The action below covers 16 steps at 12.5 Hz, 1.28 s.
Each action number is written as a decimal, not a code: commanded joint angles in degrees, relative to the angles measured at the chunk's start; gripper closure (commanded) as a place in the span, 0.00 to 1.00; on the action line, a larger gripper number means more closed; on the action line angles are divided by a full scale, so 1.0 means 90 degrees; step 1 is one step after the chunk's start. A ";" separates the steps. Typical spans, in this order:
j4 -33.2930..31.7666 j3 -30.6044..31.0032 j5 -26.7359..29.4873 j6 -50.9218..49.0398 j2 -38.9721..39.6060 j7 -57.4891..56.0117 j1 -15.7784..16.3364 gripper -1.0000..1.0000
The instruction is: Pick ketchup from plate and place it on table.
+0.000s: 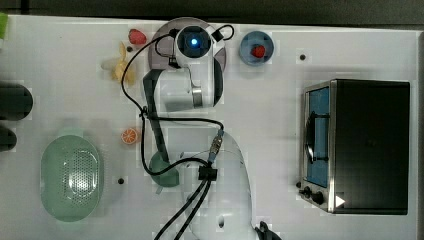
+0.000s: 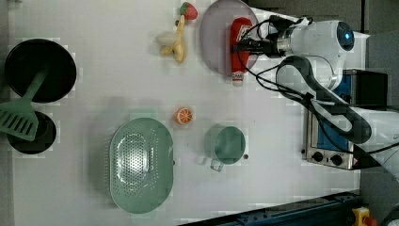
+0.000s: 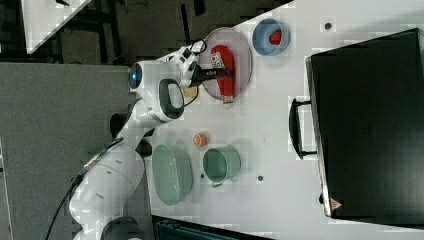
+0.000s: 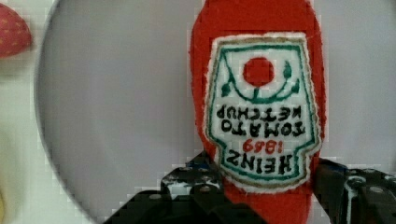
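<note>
Table [image 2: 94,84]: the broad white surface on which everything is set; bare patches are seen beside the gripper on either side, so a set-down spot is judged to be close at hand.
Arm [image 3: 150,100]: stretched across the table with the wrist over the plate, so that the gripper is brought straight onto the bottle.
Plate [image 2: 214,42]: a pale round dish lying directly beneath the gripper; the bottle is carried on it, with the cap end hanging past the rim onto the table.
Ketchup [image 2: 239,44]: a soft red bottle lying flat on the plate, label up (the label is read upside down in the wrist view), placed between the fingers at its waist.
Gripper [image 4: 266,196]: a dark finger is seen on each side of the bottle body, set against its red flanks; a pinch on the bottle is judged likely, though how firm it is cannot be told.
Strawberry [image 4: 13,32]: a small red fruit just outside the plate rim, well off to one side of the gripper and out of its way.
</note>
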 commanded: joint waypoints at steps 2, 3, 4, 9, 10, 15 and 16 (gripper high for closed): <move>0.0320 0.0022 -0.0008 -0.1013 -0.1137 0.0471 -0.0146 0.42; 0.0319 0.0021 0.0013 -0.1246 -0.1418 0.0472 -0.0205 0.42; 0.0317 0.0020 0.0087 -0.1464 -0.1687 0.0475 -0.0271 0.42; 0.0272 -0.0021 0.1045 -0.2986 -0.2779 0.0481 -0.0646 0.42; 0.0265 -0.0079 0.1095 -0.3212 -0.2967 0.0481 -0.0718 0.42; -0.0522 -0.0561 0.1095 -0.3911 -0.3876 0.0597 -0.0852 0.42; -0.0794 -0.0611 0.1094 -0.3843 -0.4048 0.0678 -0.0851 0.42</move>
